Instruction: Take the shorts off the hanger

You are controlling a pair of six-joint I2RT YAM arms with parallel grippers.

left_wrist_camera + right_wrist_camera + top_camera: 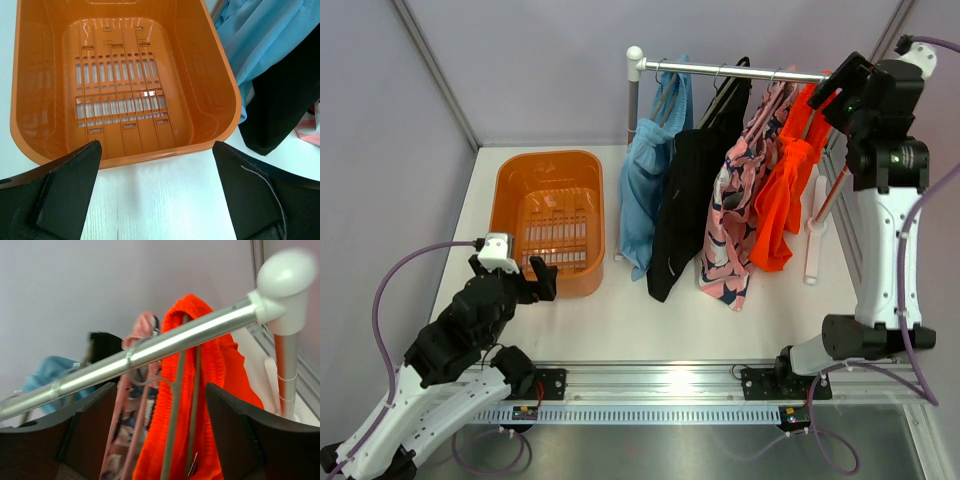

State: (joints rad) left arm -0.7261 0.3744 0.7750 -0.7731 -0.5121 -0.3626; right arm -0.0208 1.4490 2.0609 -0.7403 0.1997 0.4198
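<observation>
Four shorts hang on hangers from a metal rail point(740, 70): light blue point(645, 180), black point(685, 190), pink patterned point(740, 220) and bright orange point(782, 195). My right gripper point(830, 95) is open and empty, raised at the rail's right end beside the orange shorts. In the right wrist view its fingers flank the orange shorts point(210, 410) and their grey hanger point(175, 415), below the rail point(150, 350). My left gripper point(535, 280) is open and empty, well above the table in front of the orange basket point(548, 215).
The basket point(120, 80) is empty, at the left of the table. The rack's white posts stand at the left point(633, 100) and right point(285, 340). A white foot bar point(815, 240) lies to the right of the orange shorts. Grey walls enclose the table.
</observation>
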